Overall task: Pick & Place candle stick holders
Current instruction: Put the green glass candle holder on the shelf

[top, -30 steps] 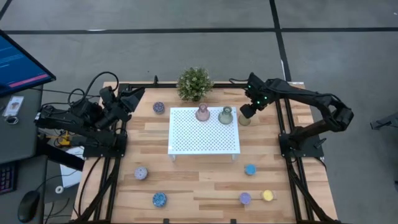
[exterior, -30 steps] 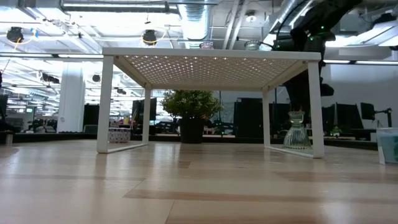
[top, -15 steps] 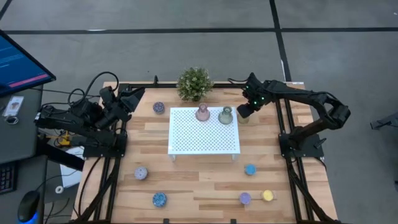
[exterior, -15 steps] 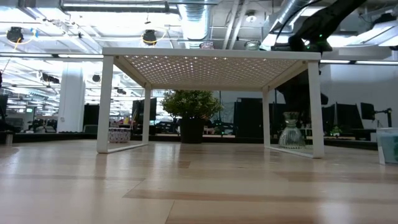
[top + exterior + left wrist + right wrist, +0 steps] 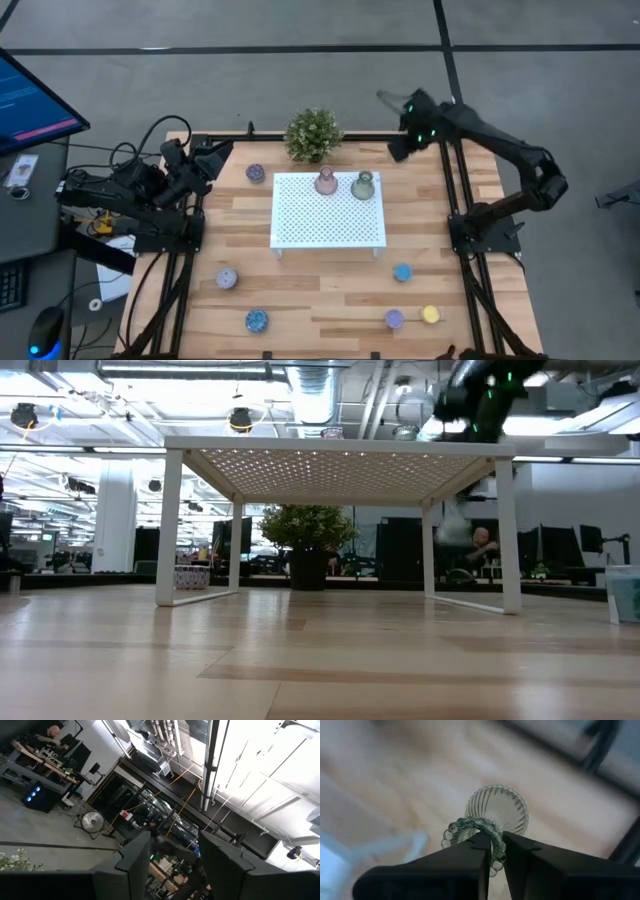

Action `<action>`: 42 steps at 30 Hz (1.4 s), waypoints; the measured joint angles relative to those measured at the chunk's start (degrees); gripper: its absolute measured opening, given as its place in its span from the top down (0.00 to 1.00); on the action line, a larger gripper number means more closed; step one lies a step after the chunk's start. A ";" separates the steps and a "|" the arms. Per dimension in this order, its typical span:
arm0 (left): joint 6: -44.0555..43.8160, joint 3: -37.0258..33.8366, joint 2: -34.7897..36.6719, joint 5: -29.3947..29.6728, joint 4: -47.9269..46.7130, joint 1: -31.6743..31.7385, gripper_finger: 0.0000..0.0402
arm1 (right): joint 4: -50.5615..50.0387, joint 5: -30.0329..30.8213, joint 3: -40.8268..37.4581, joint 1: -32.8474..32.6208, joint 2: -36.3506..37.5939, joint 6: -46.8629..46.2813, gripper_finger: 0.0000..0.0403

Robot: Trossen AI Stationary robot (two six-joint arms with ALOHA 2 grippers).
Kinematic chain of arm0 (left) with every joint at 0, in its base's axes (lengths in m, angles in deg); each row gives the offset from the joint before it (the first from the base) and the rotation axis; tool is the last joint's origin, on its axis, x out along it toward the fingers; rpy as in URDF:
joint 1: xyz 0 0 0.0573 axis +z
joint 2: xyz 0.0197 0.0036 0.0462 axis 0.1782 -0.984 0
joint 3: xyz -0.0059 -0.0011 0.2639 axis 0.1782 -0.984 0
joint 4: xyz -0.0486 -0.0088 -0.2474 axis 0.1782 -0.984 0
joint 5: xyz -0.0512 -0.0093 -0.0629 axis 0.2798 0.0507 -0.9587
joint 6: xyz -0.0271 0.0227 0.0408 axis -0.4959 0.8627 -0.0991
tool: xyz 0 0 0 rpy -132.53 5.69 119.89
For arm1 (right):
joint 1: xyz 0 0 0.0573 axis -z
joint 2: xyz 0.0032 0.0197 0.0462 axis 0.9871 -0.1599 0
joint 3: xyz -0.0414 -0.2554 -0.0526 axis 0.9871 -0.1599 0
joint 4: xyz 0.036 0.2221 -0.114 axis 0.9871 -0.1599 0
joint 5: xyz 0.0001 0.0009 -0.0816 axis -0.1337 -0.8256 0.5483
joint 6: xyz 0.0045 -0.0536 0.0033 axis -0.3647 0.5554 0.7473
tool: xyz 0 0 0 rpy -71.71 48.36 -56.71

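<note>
- My right fingers (image 5: 492,851) are clamped on the beaded rim of a clear ribbed vase (image 5: 497,812), lifted off the bench (image 5: 320,290) beyond the white tray's (image 5: 325,215) far right corner.
- My left fingers (image 5: 172,857) wait apart, left of that tray.

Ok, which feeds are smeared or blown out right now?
Right wrist view: the holder is crisp in the right gripper, while the table behind it is blurred. Low view: the holder is a motion-smeared ghost, and ceiling lights glare through the tray. Left wrist view, past the left gripper: the upper corner is washed out by bright lights. High view: evenly lit.
</note>
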 joint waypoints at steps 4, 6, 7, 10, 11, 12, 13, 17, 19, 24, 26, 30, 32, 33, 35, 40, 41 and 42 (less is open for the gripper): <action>0.02 0.00 0.00 0.00 0.00 0.00 0.58 | -0.41 0.61 11.12 -0.51 -0.65 -0.03 0.95; -0.01 0.00 0.00 0.00 0.00 0.00 0.58 | -0.03 0.63 17.27 -1.82 -2.16 -0.05 0.95; -0.01 0.00 0.00 -0.01 0.02 0.00 0.58 | -0.10 0.64 20.16 -2.55 -3.07 -0.05 0.95; 0.00 0.00 0.00 -0.01 0.00 -0.01 0.58 | 0.02 0.65 29.22 -5.91 -7.09 -0.04 0.95; 0.00 0.00 0.00 -0.01 0.00 0.00 0.58 | 0.01 0.64 32.11 -7.26 -8.78 0.02 0.95; 0.02 0.00 0.00 0.00 0.00 -0.01 0.58 | -0.02 0.63 35.25 -8.78 -10.79 0.23 0.95; 0.00 0.00 0.00 0.00 0.00 0.00 0.58 | 0.06 0.60 38.33 -10.30 -12.92 0.58 0.95; 0.00 0.00 0.00 -0.02 0.00 -0.01 0.58 | -0.47 0.26 50.40 -16.67 -22.15 2.61 0.95; 0.01 0.00 0.00 -0.02 0.00 0.00 0.58 | -1.81 0.17 56.19 -19.67 -26.76 3.63 0.95; -0.01 0.00 0.00 -0.02 0.00 -0.02 0.58 | -2.01 -0.48 63.04 -25.74 -34.89 5.23 0.95; -0.01 0.00 0.00 -0.24 0.02 0.00 0.58 | -2.18 -2.62 62.37 -27.12 -35.92 5.17 0.95; -0.01 0.00 0.00 -0.39 0.02 0.00 0.58 | -2.90 -4.20 62.57 -29.99 -38.16 5.55 0.95; -0.01 0.00 0.02 -0.39 0.02 0.00 0.58 | -3.01 -4.39 62.56 -31.39 -39.06 5.99 0.95; -0.01 -0.02 0.01 -0.39 0.02 0.00 0.58 | -2.85 -4.68 62.56 -31.87 -39.43 6.05 0.95; -0.01 0.00 0.02 -0.40 0.02 0.00 0.58 | -3.31 -5.85 62.56 -32.54 -39.79 6.45 0.95; -0.01 0.00 0.02 -0.42 0.02 0.00 0.58 | -3.89 -6.18 62.72 -33.61 -40.53 7.35 0.95; -0.01 -0.01 0.02 -0.42 0.02 -0.01 0.58 | -4.41 -6.15 62.59 -33.60 -40.75 7.38 0.95; -0.01 0.00 0.02 -0.43 0.02 -0.02 0.58 | -5.36 -6.10 62.48 -33.44 -40.92 7.54 0.95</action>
